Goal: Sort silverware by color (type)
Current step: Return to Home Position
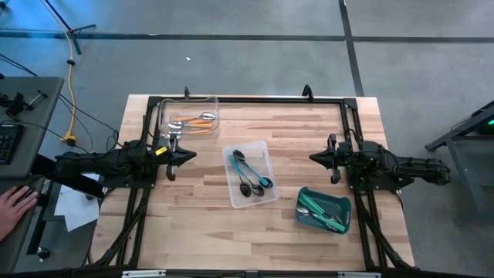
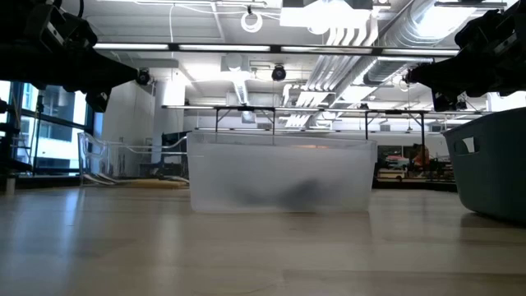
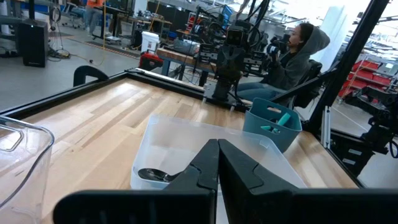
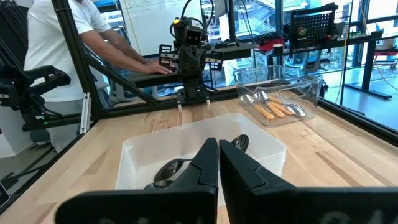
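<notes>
Sorted: orange spoons [image 1: 194, 120] in far-left tray [image 1: 189, 99], blue spoons [image 1: 251, 176] in centre tray [image 1: 258, 150], green spoons [image 1: 324, 212] in near-right teal bin [image 1: 324, 193]. Left gripper [image 3: 218, 146] and right gripper [image 4: 218, 143] clenched, empty. Homing: retract high, clear of rims

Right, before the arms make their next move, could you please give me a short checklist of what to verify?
1. Left gripper shut with nothing held, at the table's left side: ok.
2. Right gripper shut with nothing held, at the right side: ok.
3. Orange-handled spoons together in the clear tray by the left arm: ok.
4. Blue-handled spoons in the middle tray: ok.
5. Green-handled spoons alone in the teal bin: cannot tell, the handles are close to the bin's colour.
6. Person's hand off the table, beyond its left edge: ok.
</notes>
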Controlling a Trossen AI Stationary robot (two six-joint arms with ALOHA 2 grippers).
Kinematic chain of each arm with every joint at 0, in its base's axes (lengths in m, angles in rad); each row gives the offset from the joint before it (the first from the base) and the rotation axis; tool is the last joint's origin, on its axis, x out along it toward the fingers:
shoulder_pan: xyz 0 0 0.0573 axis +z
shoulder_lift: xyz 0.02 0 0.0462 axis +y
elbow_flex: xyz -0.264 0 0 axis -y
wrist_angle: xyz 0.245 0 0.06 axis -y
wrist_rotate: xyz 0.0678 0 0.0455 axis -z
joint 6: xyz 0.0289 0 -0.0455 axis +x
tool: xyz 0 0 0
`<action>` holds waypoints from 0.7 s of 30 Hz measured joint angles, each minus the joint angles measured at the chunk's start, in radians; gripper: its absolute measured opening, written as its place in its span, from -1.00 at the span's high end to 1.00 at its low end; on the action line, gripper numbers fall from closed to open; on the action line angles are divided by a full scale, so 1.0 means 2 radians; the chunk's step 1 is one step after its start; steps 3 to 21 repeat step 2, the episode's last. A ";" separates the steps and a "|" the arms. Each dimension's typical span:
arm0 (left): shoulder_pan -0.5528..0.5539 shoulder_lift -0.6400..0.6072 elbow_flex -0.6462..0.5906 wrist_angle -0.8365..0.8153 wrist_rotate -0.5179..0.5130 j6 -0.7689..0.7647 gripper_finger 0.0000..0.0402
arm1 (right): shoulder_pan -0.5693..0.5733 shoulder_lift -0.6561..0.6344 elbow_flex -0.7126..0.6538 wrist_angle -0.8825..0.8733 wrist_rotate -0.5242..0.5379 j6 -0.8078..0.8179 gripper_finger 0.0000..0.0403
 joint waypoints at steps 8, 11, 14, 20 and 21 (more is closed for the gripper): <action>0.000 0.000 0.000 0.000 0.000 0.000 1.00 | 0.000 0.000 0.000 0.000 0.000 0.000 1.00; 0.000 0.000 0.000 0.000 0.000 0.000 1.00 | 0.000 0.000 0.000 0.000 0.000 0.000 1.00; 0.000 0.000 0.000 0.000 0.000 0.000 1.00 | 0.000 0.000 0.000 0.000 0.000 0.000 1.00; 0.000 0.000 0.000 0.000 0.000 0.000 1.00 | 0.000 0.000 0.000 0.000 0.000 0.000 1.00; 0.000 0.000 0.000 0.000 0.000 0.000 1.00 | 0.000 0.000 0.000 0.000 0.000 0.000 1.00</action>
